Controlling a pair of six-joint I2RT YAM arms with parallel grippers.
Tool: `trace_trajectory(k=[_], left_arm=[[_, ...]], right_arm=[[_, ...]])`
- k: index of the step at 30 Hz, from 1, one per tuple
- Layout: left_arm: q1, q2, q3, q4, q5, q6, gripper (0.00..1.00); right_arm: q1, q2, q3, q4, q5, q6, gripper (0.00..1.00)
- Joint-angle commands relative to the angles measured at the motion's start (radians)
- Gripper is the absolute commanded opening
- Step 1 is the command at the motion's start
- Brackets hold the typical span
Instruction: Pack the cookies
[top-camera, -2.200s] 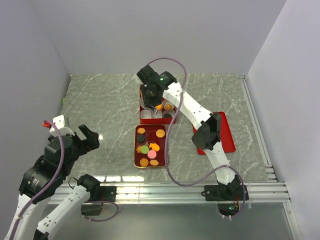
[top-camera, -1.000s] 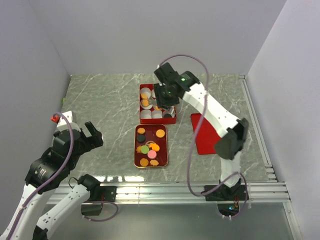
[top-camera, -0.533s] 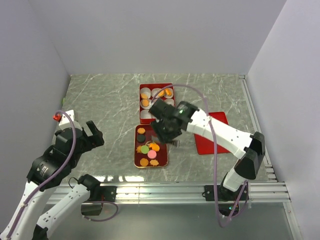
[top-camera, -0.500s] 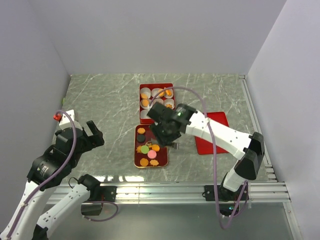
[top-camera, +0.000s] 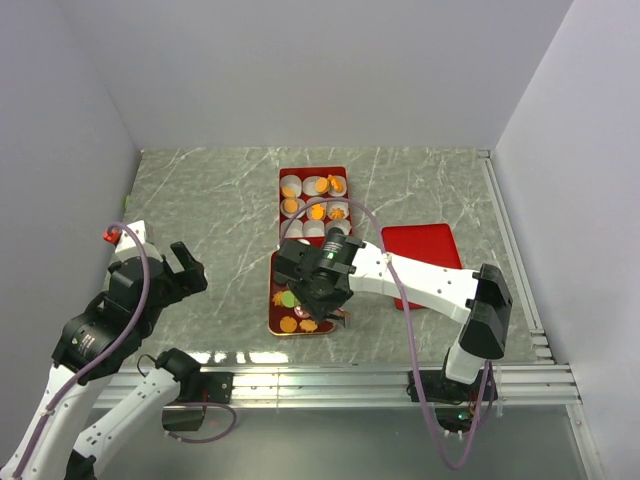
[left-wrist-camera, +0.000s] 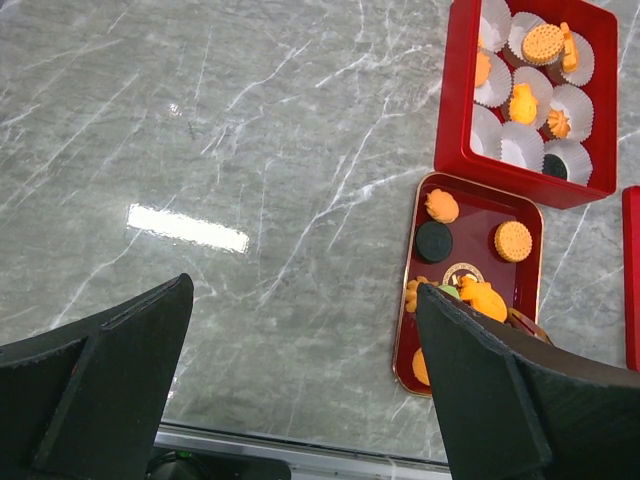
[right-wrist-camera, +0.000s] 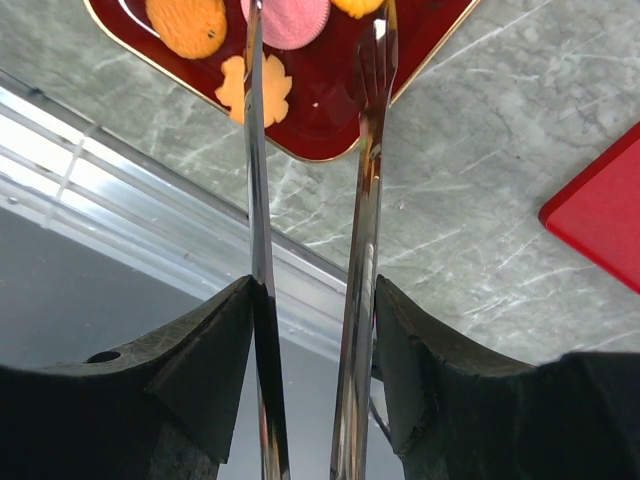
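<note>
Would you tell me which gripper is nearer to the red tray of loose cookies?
Right. The right gripper, holding metal tongs, hangs over the near end of the tray; the left gripper is well off to its left.

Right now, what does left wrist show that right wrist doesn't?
Left wrist only: the red box of white paper cups holding orange cookies, a dark cookie on the tray, and the open left gripper.
Right wrist only: the right gripper shut on metal tongs, whose tips reach over the tray beside a pink cookie.
Both: the red tray and the marble table.
</note>
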Motion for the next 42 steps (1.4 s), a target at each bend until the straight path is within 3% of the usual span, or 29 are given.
trace_trajectory(k=[1, 15, 33, 42], left_arm=[[-0.002, -0.012, 0.016, 0.012, -0.021, -0.016, 0.99], [-0.004, -0.03, 0.018, 0.006, -0.038, -0.023, 0.99], [-0.002, -0.051, 0.021, -0.002, -0.056, -0.037, 0.99], [-0.002, -0.053, 0.021, 0.0, -0.055, -0.036, 0.99]], right_arm=[[0.014, 0.014, 0.026, -0.011, 0.025, 0.003, 0.57], [0.043, 0.062, 0.149, -0.068, -0.009, -0.004, 0.57], [0.069, 0.109, 0.153, -0.069, -0.049, -0.023, 0.57], [0.069, 0.155, 0.173, -0.043, -0.057, -0.024, 0.42]])
